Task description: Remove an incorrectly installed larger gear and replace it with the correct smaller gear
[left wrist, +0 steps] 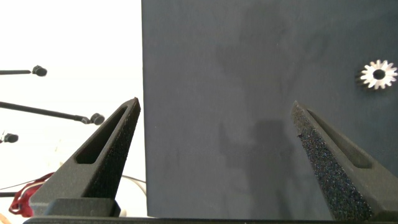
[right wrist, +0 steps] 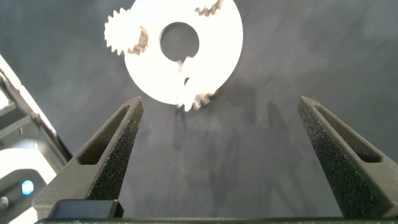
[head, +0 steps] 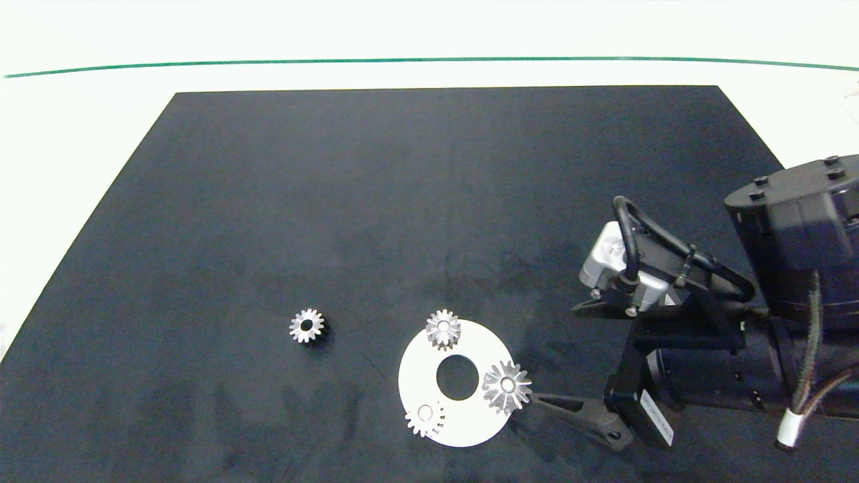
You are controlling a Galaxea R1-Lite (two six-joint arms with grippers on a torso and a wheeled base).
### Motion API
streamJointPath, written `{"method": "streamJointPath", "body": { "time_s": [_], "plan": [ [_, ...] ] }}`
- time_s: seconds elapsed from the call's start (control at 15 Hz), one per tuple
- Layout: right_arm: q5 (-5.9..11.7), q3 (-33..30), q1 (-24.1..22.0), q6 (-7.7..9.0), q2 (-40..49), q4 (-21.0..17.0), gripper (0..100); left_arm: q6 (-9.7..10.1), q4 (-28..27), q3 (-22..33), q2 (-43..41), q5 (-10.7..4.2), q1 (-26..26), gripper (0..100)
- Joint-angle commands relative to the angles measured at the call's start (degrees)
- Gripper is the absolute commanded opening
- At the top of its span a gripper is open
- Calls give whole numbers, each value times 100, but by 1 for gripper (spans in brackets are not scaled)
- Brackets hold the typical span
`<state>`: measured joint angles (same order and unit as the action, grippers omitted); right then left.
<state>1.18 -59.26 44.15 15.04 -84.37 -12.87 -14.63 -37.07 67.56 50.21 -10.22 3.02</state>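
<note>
Right gripper (head: 570, 355) hovers just beside the larger gear (head: 507, 386), fingers spread wide, nothing held. That gear sits on the white disc (head: 463, 422); the smaller gear (head: 307, 326) lies apart on the mat (head: 335, 201). Left gripper (left wrist: 217, 155) gapes wide too.

Under me a dark mat (head: 376, 201) covers most of a white table (head: 87, 107). A thin green line (head: 429, 60) curves across the white beyond the mat's far edge. Light is even and bright, white surface washed out, mat matte with faint smudges. Off the mat's side edge I see thin black rods (left wrist: 50, 112) with knobbed ends, and a red cord (left wrist: 25, 198).
</note>
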Motion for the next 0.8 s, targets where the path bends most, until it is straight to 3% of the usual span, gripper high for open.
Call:
{"method": "streamJointPath", "body": {
  "time_s": [0.07, 0.4, 0.6, 0.8],
  "plan": [
    [128, -253, 269, 25, -255, -277, 100, 268, -11, 196, 103, -7, -74, 100],
    [655, -350, 594, 87, -897, -268, 100, 417, -19, 214, 94, -7, -390, 100],
    [778, -508, 594, 377, -1178, -277, 100, 417, -19, 231, 85, -7, -364, 100],
    [822, -587, 594, 420, -1354, -277, 100, 417, -11, 249, 76, -7, -373, 100]
  ]
}}
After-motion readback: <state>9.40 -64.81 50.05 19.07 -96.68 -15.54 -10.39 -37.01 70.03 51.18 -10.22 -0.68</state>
